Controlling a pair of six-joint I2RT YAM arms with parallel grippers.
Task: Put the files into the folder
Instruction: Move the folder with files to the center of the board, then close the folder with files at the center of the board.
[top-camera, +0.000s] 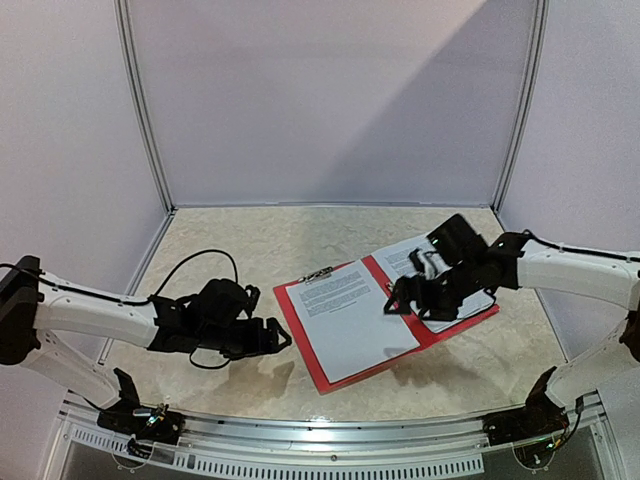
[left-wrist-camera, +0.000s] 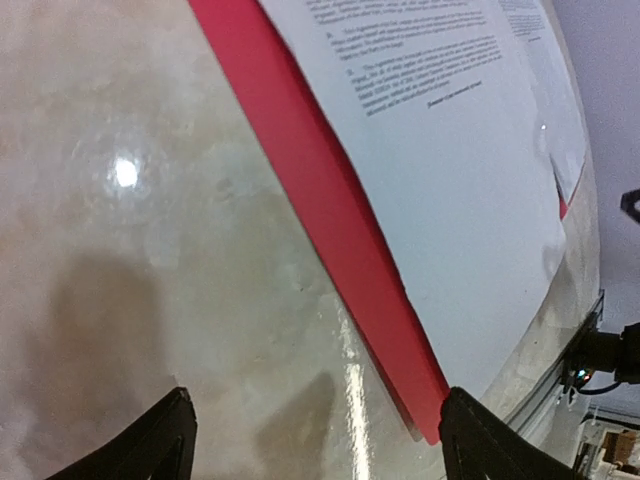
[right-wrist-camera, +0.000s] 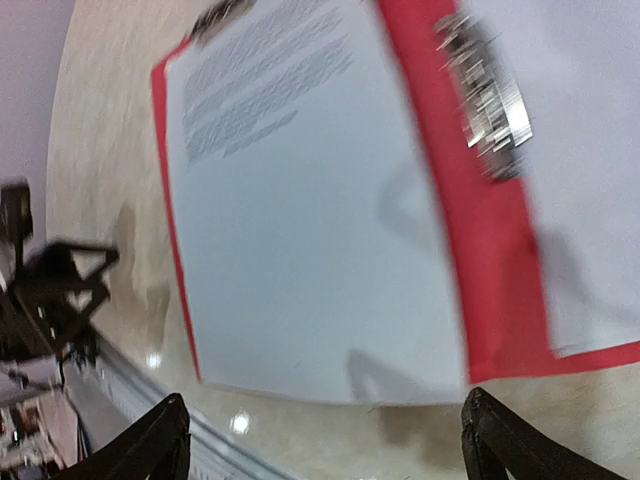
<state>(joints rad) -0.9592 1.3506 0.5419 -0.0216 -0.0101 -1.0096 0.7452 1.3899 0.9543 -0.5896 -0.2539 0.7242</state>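
- The folder (top-camera: 303, 345) lies open and flat on the table (top-camera: 230, 240), a little right of the middle. Its spine runs from the far side toward the near side, slanted somewhat to the right.
- The files (top-camera: 345, 315) lie inside it: one printed sheet on the left cover, and another sheet (top-camera: 405, 255) on the right cover, partly hidden by the right arm.
- The left hand (top-camera: 272, 338) is low over the table, just beside the outer long edge of the left cover. This edge lies to its right and runs across its line of reach.
- In the left wrist view the left hand (left-wrist-camera: 315, 400) has its fingers wide apart, with only bare table and the red corner between them. It holds nothing.
- The right hand (top-camera: 397, 303) hovers above the spine area. In its wrist view the right hand (right-wrist-camera: 325, 400) is also spread wide and empty, with the sheet and the metal clip (right-wrist-camera: 490, 100) below it.
- Judgement: if a cover must be turned over now, the left hand is the nearer one to a free edge.
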